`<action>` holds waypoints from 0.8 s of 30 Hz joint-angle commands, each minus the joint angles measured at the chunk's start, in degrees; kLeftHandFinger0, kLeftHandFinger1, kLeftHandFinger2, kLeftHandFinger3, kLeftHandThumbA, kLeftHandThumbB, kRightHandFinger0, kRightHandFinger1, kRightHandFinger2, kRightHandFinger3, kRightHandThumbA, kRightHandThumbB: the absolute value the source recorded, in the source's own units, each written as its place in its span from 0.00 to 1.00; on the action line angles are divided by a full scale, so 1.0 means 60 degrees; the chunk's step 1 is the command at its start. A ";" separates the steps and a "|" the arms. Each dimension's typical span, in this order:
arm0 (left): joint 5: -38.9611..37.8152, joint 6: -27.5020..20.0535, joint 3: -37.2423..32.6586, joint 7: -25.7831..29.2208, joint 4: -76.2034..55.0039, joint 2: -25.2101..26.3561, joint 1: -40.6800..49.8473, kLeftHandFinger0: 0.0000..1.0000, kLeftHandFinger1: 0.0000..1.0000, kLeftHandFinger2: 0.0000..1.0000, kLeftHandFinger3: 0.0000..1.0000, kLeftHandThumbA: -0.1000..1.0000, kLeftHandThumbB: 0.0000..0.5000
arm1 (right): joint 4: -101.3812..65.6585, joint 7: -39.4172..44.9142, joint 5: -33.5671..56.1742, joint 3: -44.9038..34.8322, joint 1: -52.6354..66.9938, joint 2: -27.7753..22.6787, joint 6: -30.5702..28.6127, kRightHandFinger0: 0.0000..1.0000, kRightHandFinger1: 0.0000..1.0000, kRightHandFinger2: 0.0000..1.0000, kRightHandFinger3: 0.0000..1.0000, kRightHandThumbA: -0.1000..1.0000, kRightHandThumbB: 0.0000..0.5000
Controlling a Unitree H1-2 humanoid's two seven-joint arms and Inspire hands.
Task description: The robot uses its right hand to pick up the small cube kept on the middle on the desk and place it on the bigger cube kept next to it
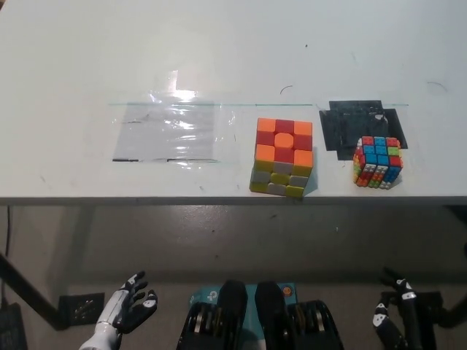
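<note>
Right hand point(392, 302) hangs low below the desk point(233, 51) edge, fingers spread, holding nothing; white left hand point(131, 306) rests likewise at lower left, open. The small cube point(377, 162) sits near the front edge beside black tape point(343, 127), apart from the bigger cube point(283, 157). No legible writing

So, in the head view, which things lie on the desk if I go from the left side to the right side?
Clear plastic sheet → bigger cube, with orange and red squares on top → black patch → small cube, which sits just in front of the patch's lower right part.
</note>
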 commanded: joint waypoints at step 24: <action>0.0093 -0.0161 0.0091 0.0157 -0.0199 0.0019 -0.0040 1.00 1.00 1.00 1.00 0.37 0.49 | -0.6823 0.2108 0.0544 -0.0897 0.0010 -0.0523 0.1733 0.48 0.51 0.59 0.86 0.00 0.14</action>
